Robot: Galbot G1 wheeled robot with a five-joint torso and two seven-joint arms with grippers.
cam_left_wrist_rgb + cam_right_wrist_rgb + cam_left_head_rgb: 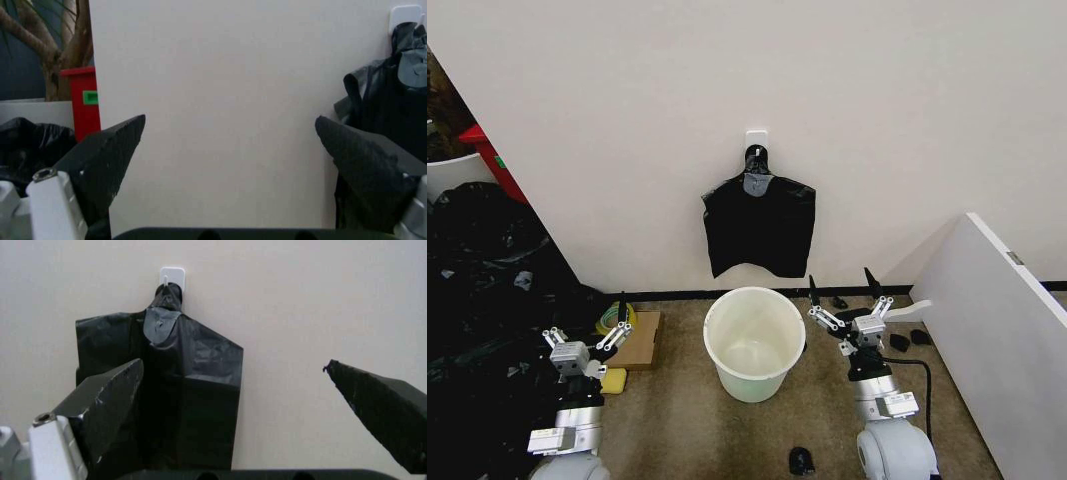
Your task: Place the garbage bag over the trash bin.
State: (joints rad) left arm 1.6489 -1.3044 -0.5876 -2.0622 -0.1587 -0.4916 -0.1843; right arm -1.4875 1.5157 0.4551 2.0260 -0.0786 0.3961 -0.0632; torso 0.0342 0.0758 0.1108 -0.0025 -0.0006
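Observation:
The trash bin (pixel 749 385), a round cream-white bucket, stands lidless on the brown floor in front of me, close to the wall. The garbage bag is in the flat bundle of black bags (pixel 759 225) (pixel 180 390) (pixel 393 100) that hangs from a white hook (pixel 756 135) on the wall above the bin. My left gripper (pixel 587 325) (pixel 230 135) is raised left of the bin, open and holding nothing. Just right of the bin's rim, my right gripper (pixel 841 290) (pixel 233 370) is open too, pointing toward the hanging bundle.
A big heap of black plastic (pixel 477 290) fills the left side. A white board (pixel 1007 320) leans at the right. A cardboard piece (pixel 639 340) and yellow items lie left of the bin. Small black objects (pixel 800 460) dot the floor.

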